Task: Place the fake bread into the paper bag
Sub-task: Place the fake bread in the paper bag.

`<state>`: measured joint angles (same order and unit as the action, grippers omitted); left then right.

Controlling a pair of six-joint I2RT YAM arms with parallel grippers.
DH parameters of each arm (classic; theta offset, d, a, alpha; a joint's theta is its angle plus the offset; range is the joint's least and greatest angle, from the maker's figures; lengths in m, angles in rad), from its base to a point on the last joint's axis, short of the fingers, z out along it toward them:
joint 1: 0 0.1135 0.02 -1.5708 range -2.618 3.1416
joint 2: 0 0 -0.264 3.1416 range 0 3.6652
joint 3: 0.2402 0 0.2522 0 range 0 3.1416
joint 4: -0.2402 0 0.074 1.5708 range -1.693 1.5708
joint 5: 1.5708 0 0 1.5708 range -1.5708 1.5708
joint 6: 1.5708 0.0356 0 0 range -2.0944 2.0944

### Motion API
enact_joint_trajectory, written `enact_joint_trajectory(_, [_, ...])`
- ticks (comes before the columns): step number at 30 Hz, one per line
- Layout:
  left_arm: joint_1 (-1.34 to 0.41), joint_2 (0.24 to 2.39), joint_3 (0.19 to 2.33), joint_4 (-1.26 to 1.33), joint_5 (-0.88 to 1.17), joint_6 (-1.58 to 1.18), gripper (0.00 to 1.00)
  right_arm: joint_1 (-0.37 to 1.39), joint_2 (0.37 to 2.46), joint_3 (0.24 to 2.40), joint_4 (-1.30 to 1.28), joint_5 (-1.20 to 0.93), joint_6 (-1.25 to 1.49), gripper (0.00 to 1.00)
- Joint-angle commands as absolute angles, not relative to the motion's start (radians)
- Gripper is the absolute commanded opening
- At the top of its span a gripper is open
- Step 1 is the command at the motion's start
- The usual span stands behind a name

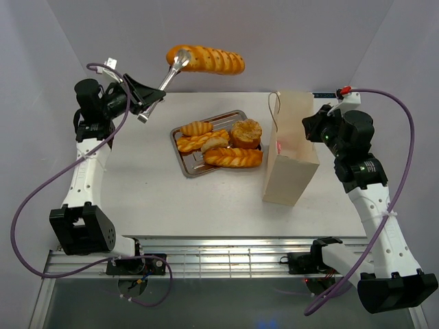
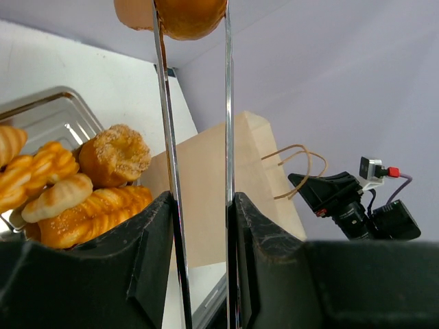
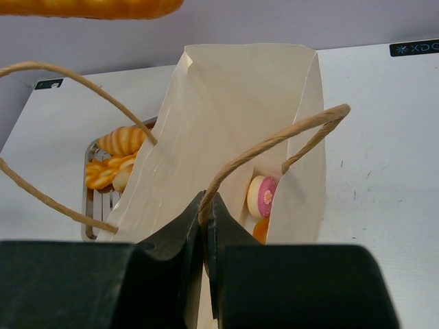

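Note:
My left gripper (image 1: 142,98) is shut on the metal tongs (image 1: 171,72). The tongs clamp one end of a long braided baguette (image 1: 206,59), held in the air over the table's far edge, left of the paper bag (image 1: 291,147). In the left wrist view the tong arms (image 2: 166,137) run up between my fingers to the baguette (image 2: 188,14). Several more pastries (image 1: 230,147) lie in the tray. My right gripper (image 3: 204,209) is shut on a string handle (image 3: 274,140) of the upright, open bag (image 3: 226,103). A pink-iced donut (image 3: 263,195) lies inside it.
The silver metal tray (image 1: 186,166) sits at the table's middle, left of the bag; it also shows in the left wrist view (image 2: 58,110). The bag's other handle (image 3: 62,82) loops loose. White walls close in the far side.

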<state>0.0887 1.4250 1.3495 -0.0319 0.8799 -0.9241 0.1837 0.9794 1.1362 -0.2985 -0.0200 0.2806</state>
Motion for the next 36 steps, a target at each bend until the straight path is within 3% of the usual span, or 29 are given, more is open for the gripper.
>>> enact_joint_trajectory(1, [0.078,1.327,1.485,-0.043,0.908,-0.888,0.00,0.186,0.983,1.206,-0.308,0.035,0.273,0.08])
enact_joint_trajectory(13, [0.034,1.238,1.698,-0.069,1.000,-0.934,0.00,0.186,1.002,1.295,-0.377,0.152,0.249,0.08])
enact_joint_trajectory(17, [0.017,1.177,1.741,-0.210,0.937,-0.836,0.00,0.184,0.999,1.325,-0.387,0.202,0.216,0.08])
enact_joint_trajectory(29, [-0.113,0.910,1.652,-0.360,0.793,-0.755,0.00,0.184,1.003,1.338,-0.371,0.264,0.141,0.08])
enact_joint_trajectory(36, [-0.175,0.819,1.533,-0.357,0.827,-0.746,0.00,0.183,0.976,1.298,-0.359,0.281,0.110,0.08])
